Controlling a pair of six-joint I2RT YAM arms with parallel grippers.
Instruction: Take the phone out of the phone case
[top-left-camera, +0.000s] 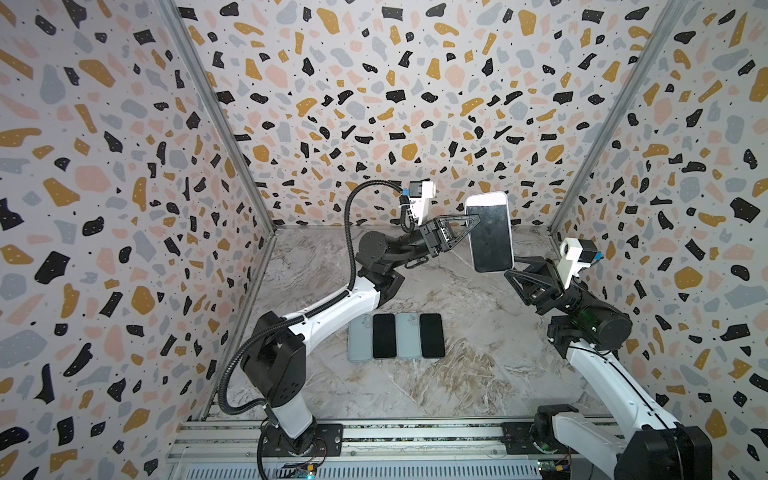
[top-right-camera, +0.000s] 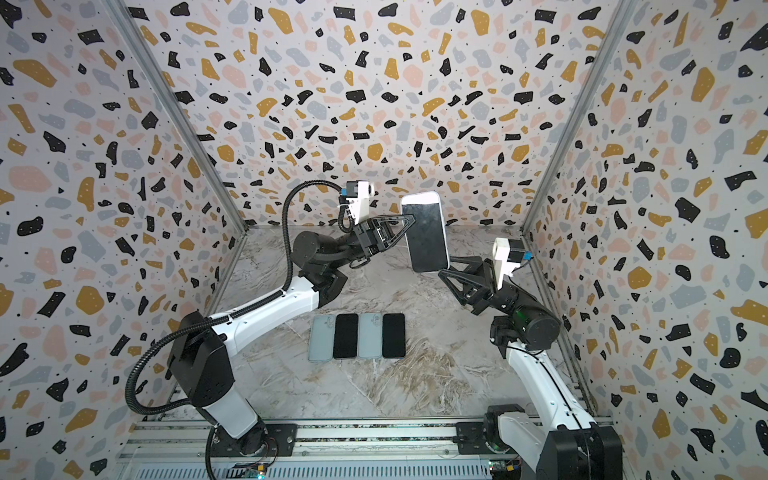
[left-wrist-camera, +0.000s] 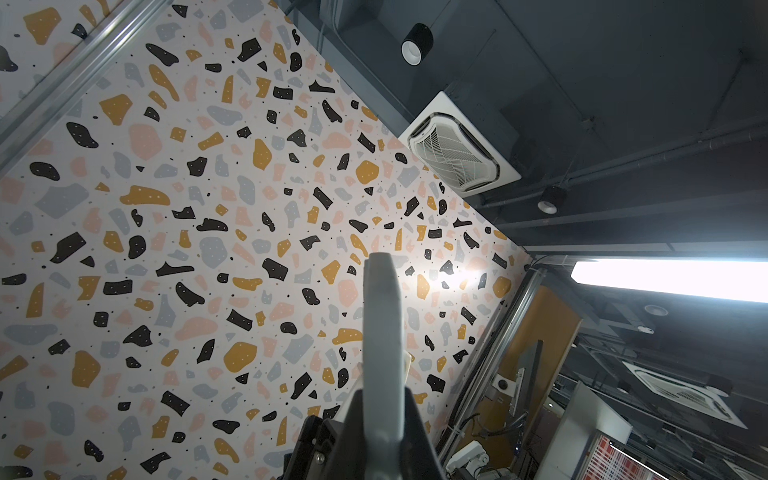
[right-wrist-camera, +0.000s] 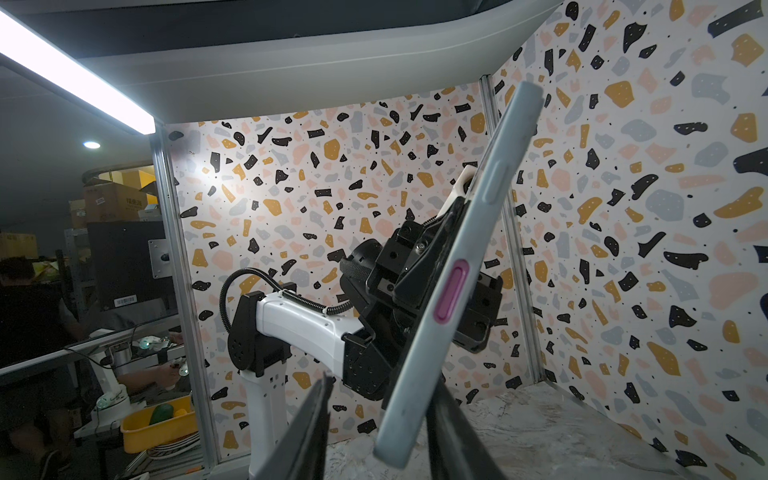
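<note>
- The phone (top-left-camera: 489, 237), seated in its phone case (right-wrist-camera: 419, 365), is held in the air above the far part of the marble table (top-left-camera: 478, 374). It stands on end, slightly tilted, with its dark screen toward the overhead camera in both top views.
- The phone case is pale grey-blue. A pink side button (right-wrist-camera: 451, 291) shows on its long edge in the right wrist view.
- Left gripper (top-left-camera: 473, 226): the jaws are clamped onto the left long edge of the phone case, above its middle. In the left wrist view the case edge (left-wrist-camera: 382, 332) runs out from between the fingers.
- Right gripper (top-left-camera: 513, 268): it sits at the lower right corner of the phone, jaws partly apart and straddling the lower end.
- In the right wrist view one finger (right-wrist-camera: 309, 428) stands clear of the case. The other finger (right-wrist-camera: 453, 432) lies just beside it; contact cannot be confirmed.
- Nearer the arm bases, a row of four flat slabs (top-left-camera: 396, 336) lies side by side on the table. Pale grey-blue and black alternate, well apart from both grippers.
</note>
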